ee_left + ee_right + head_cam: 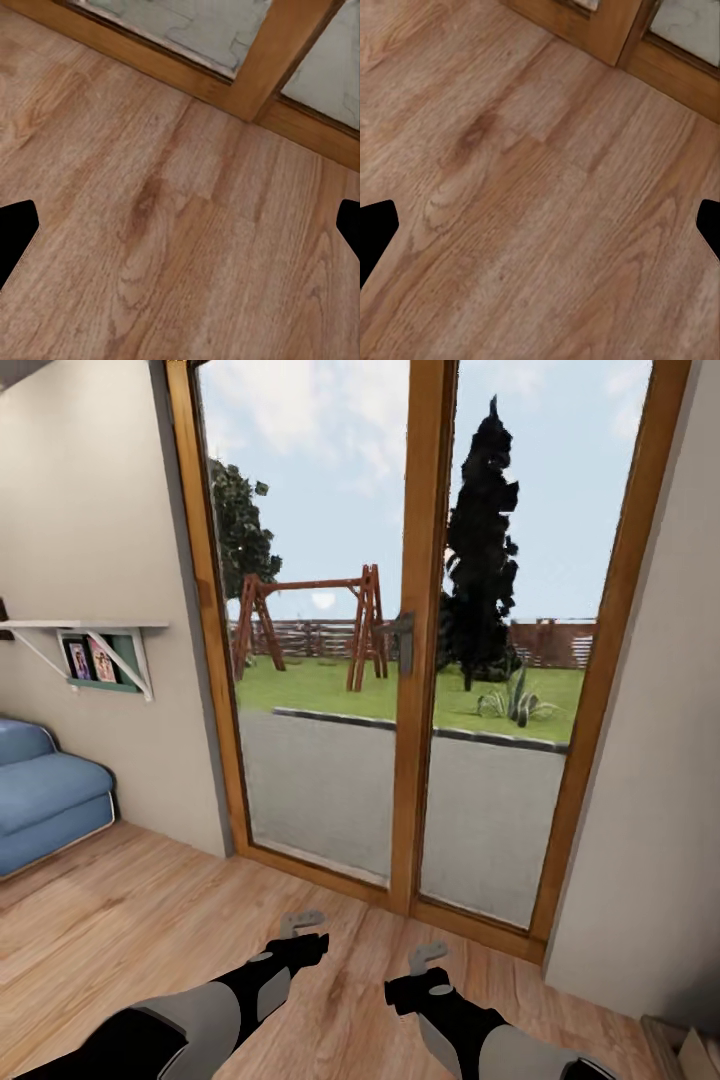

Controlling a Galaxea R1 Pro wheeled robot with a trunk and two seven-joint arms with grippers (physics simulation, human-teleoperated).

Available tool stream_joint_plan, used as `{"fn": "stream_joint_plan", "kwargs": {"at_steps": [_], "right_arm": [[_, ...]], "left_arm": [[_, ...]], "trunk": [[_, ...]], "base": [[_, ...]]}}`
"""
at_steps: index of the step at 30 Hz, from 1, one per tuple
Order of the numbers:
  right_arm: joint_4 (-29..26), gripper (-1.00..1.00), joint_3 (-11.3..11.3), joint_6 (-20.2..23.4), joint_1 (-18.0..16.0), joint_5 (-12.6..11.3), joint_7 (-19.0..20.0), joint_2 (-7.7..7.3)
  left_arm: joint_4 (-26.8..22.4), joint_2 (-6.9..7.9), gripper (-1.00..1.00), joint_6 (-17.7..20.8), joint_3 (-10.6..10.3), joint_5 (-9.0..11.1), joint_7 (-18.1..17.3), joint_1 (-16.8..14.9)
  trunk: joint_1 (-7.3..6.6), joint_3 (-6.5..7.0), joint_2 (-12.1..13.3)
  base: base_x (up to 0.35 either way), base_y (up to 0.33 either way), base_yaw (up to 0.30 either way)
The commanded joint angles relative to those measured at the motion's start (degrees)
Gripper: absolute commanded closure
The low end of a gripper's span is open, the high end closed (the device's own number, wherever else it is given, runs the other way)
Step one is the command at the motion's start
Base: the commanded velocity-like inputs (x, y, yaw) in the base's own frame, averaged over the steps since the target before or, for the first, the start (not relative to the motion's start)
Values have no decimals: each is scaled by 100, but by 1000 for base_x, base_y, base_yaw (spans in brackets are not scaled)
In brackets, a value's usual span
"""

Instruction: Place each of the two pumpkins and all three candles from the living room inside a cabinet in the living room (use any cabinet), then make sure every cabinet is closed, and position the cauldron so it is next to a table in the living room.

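Note:
The pumpkins, candles, cabinet, cauldron and coffee table are out of view. I face a tall glass door with a wooden frame [432, 660]. Low in the head view, my left gripper [303, 923] and right gripper [428, 957] hang side by side over the bare wood floor [150, 920]. Both are open, with nothing between the fingers. In the left wrist view the dark fingertips [16, 234] sit far apart above floor planks, and the right wrist view shows its fingertips [376, 234] the same way.
A blue sofa [45, 795] stands at the left wall under a white shelf [85, 628] with photo frames. A grey wall [650, 810] closes in on the right. The corner of a pale wooden object [690, 1050] shows at the bottom right.

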Motion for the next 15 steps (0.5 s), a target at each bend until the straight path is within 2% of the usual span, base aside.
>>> {"fn": "stream_joint_plan", "kwargs": {"at_steps": [1, 10, 15], "right_arm": [[-3, -100, 49, 10, -3, -41, -30, 0], [-3, -100, 49, 10, -4, -41, -30, 0], [-3, -100, 47, 10, -4, -41, -30, 0]], "left_arm": [[23, -5, -100, -37, -48, 40, 5, -10], [23, -5, -100, -36, -48, 41, 3, -10], [23, -5, -100, -37, -48, 41, 3, -10]], "trunk": [[2, -2, -3], [2, 37, -3], [2, 58, -3]], "base": [[236, -172, 244], [204, -170, 245], [83, -59, 247]]}}
